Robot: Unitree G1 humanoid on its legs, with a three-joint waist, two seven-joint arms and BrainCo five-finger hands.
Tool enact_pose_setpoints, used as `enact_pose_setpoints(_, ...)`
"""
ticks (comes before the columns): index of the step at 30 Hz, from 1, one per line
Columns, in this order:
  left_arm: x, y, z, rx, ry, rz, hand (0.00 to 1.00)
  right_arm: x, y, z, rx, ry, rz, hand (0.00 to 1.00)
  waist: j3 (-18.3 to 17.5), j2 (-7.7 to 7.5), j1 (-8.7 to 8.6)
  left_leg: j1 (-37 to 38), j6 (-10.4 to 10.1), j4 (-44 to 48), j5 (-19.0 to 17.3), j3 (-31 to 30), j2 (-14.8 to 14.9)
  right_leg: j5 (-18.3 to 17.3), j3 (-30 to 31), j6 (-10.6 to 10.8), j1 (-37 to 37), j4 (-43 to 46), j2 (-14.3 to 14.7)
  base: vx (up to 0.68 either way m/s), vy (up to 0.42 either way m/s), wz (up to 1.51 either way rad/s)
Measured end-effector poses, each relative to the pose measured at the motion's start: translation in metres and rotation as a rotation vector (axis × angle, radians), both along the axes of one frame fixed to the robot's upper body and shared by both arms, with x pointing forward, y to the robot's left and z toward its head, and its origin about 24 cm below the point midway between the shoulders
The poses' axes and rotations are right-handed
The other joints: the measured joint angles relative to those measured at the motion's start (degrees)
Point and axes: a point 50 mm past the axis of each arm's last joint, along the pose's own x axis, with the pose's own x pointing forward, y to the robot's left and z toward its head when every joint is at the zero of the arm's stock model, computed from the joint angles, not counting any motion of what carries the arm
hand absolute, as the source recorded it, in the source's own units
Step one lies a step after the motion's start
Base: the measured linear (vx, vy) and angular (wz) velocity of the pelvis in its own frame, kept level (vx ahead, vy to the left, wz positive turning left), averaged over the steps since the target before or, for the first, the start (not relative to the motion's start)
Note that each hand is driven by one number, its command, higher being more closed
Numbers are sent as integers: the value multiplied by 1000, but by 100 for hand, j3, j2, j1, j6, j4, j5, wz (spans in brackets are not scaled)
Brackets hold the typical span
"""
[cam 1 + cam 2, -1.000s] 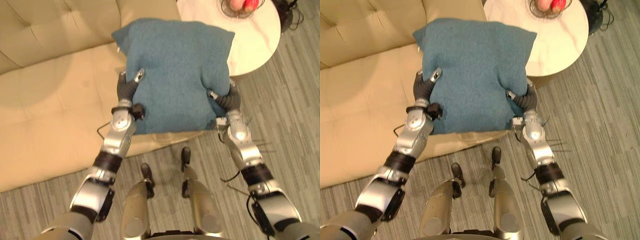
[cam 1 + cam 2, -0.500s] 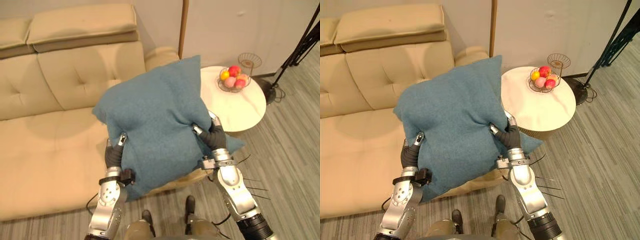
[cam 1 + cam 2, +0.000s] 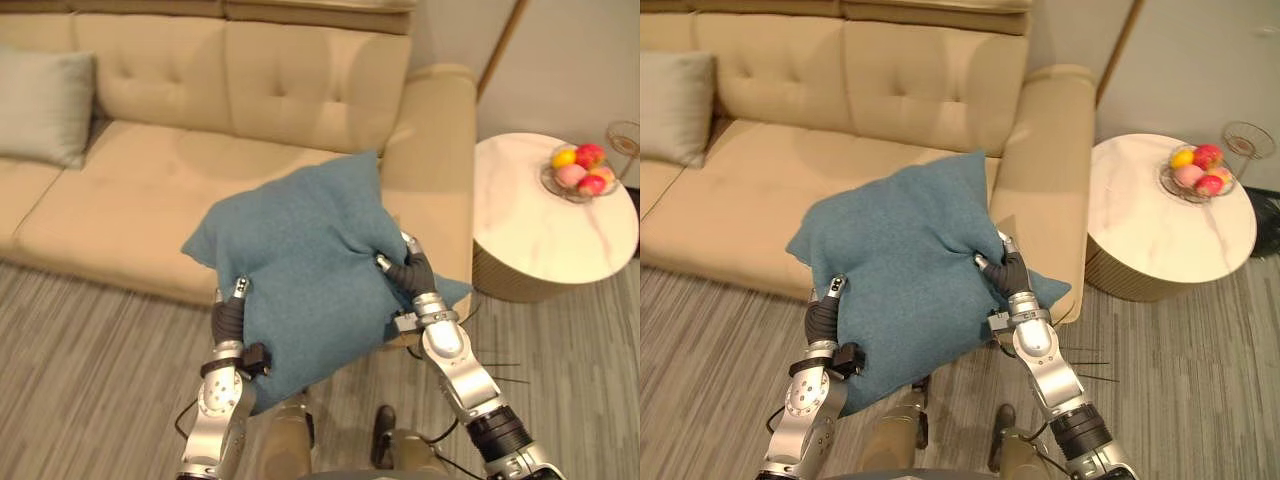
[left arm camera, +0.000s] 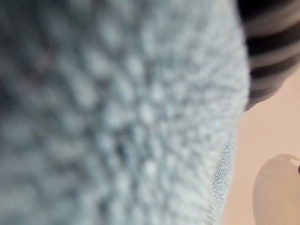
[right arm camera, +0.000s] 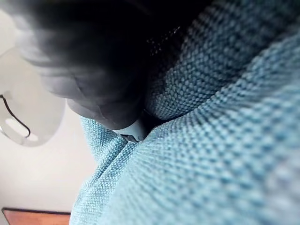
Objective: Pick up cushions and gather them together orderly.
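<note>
A large blue cushion (image 3: 300,260) hangs tilted in front of the sofa, held up between my two hands. My left hand (image 3: 227,318) grips its lower left edge, thumb on the front face and fingers hidden behind the cloth. My right hand (image 3: 412,275) pinches the right edge, pressing a crease into the fabric. The blue weave (image 4: 117,117) lies right against the left wrist camera. In the right wrist view the knit (image 5: 225,140) bunches under the hand's dark cover (image 5: 93,70). A pale grey cushion (image 3: 40,105) leans against the sofa back at the far left.
The beige sofa (image 3: 150,190) runs across the back, its right armrest (image 3: 440,150) just behind the blue cushion. A round white side table (image 3: 550,225) with a fruit bowl (image 3: 580,172) stands at the right. Grey plank floor (image 3: 80,370) lies in front.
The camera has swung left, bringing the sofa's left seat and the pale cushion into view. The blue cushion stays gripped by both hands, lifted off the sofa edge since a second ago.
</note>
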Motion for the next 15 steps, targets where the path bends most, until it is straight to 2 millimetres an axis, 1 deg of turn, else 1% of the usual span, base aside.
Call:
enact_pose_setpoints(1,0,-3,-1,-5,3,-12,100,0,-3,-1,-2,3,-11,100,2,-28,-44,-11,60,432,-44,223,-52,43,-98,22,-5,-27,-148,-292,-6,89)
enact_pose_setpoints(2,0,-5,0,-11,-1,-24,100,-1,-6,-2,-4,6,-20,100,-7,-16,-156,96,146,930,-159,483,-52,87,-205,40,9,-57,-305,-146,25,72)
enact_pose_setpoints(3,0,-6,0,-11,-2,-30,100,-1,-7,-2,-7,8,-22,100,-16,0,-199,222,203,1083,-230,589,-31,120,-253,44,34,-98,-354,-200,98,68)
enact_pose_setpoints(4,-1,-7,0,-12,-3,-36,100,-3,-8,-3,-7,8,-24,100,-78,94,-277,635,116,1066,-388,783,40,226,-358,120,96,-255,-350,-181,160,47)
enact_pose_setpoints(5,-1,-9,0,-19,-7,-41,100,-6,-9,-2,-2,2,-29,100,-148,193,-301,1034,-48,496,-549,747,27,287,-424,251,94,-356,-312,-155,183,41)
enact_pose_setpoints(6,0,-10,1,-20,-12,-46,100,-6,-10,0,0,-5,-35,100,-169,229,-314,1221,-44,111,-599,694,-6,328,-447,302,85,-409,-283,-81,176,29)
enact_pose_setpoints(7,1,-8,0,-5,-12,-59,100,-8,-10,-2,11,-1,-48,100,-184,91,-290,1224,-22,-60,-439,713,-125,476,-447,356,110,-592,-344,-74,160,20)
enact_pose_setpoints(8,-1,-7,-2,1,-3,-58,100,-9,-8,-4,16,6,-50,100,-214,29,-264,1148,46,90,-483,702,-160,709,-497,354,186,-749,-371,-58,146,19)
enact_pose_setpoints(11,-6,-3,-6,15,20,-55,100,-11,-5,-7,31,20,-41,100,-224,12,-237,1035,194,544,-723,668,-173,969,-564,488,445,-1030,-377,-53,138,11)
enact_pose_setpoints(14,-8,-2,-9,16,30,-55,100,-12,-4,-5,30,12,-25,100,-246,5,-154,902,235,858,-1000,672,-164,968,-569,541,442,-1055,-462,-72,129,-8)
enact_pose_setpoints(15,-11,-1,-10,17,37,-53,100,-12,-3,-5,24,12,-22,100,-254,-11,-138,850,286,1024,-1164,694,-203,759,-558,594,283,-681,-600,-53,141,-8)
